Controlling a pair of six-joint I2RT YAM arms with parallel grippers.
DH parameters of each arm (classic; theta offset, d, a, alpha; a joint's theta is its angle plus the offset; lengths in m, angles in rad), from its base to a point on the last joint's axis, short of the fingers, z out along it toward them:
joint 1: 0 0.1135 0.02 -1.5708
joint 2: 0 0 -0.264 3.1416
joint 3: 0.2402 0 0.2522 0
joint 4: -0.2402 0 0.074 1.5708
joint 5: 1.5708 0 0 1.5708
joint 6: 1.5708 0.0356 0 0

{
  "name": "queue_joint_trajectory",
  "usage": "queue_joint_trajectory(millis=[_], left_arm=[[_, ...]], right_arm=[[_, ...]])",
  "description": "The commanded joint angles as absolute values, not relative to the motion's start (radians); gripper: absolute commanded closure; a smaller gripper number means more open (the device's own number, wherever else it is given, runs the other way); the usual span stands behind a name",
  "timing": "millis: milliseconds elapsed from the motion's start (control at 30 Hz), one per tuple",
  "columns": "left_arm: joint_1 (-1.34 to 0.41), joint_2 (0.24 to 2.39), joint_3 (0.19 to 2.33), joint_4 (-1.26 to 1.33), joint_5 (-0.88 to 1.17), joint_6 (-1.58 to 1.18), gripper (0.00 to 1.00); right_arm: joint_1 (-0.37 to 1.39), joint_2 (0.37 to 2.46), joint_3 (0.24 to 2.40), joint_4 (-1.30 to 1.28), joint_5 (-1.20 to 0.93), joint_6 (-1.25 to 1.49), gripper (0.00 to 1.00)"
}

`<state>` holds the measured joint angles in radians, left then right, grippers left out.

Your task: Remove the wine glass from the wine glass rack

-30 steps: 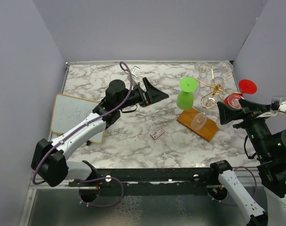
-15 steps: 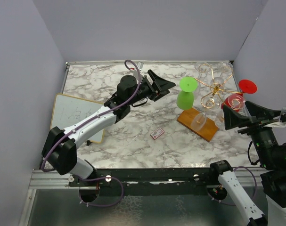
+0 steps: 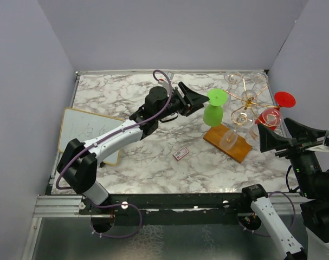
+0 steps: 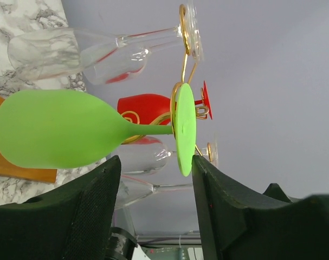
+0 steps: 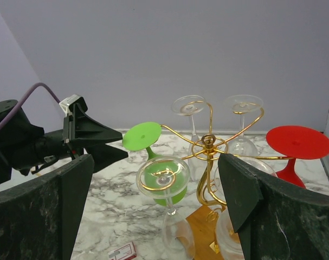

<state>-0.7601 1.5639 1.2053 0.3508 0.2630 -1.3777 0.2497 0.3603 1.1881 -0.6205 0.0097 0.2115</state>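
Note:
The gold wire wine glass rack (image 3: 250,100) stands on its brown wooden base (image 3: 227,142) at the right. Upside down on its arms hang a green wine glass (image 3: 213,111), a red one (image 3: 272,111) and several clear ones. My left gripper (image 3: 199,102) is open, its tips just short of the green glass. In the left wrist view the green stem (image 4: 148,130) lies crosswise just beyond the open left gripper (image 4: 156,162), between bowl and foot (image 4: 185,129). My right gripper (image 3: 286,135) is open near the rack's right side, holding nothing; its view faces the rack (image 5: 208,143).
A whiteboard (image 3: 88,134) lies at the table's left edge. A small card (image 3: 180,154) lies to the left of the rack's base. Grey walls close in the back, left and right. The red glass foot (image 5: 298,142) overhangs to the right.
My left arm has reached rightward up to the green glass while its jaws narrowed. The right gripper has drawn back slightly from the rack, still wide open.

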Motion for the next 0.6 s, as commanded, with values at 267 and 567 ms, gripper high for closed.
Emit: queue_joint_trajectory(millis=[267,567], left_arm=[[-0.773,1.612,1.282,0.412,0.236,-1.416,0.55],[-0.783,1.630,1.301,0.427,0.237,-1.427,0.72]], right_arm=[[0.258,0.337,1.167,-0.598,0.027,0.196,0.01],[0.258,0.331,1.162,-0.600,0.035,0.193,0.01]])
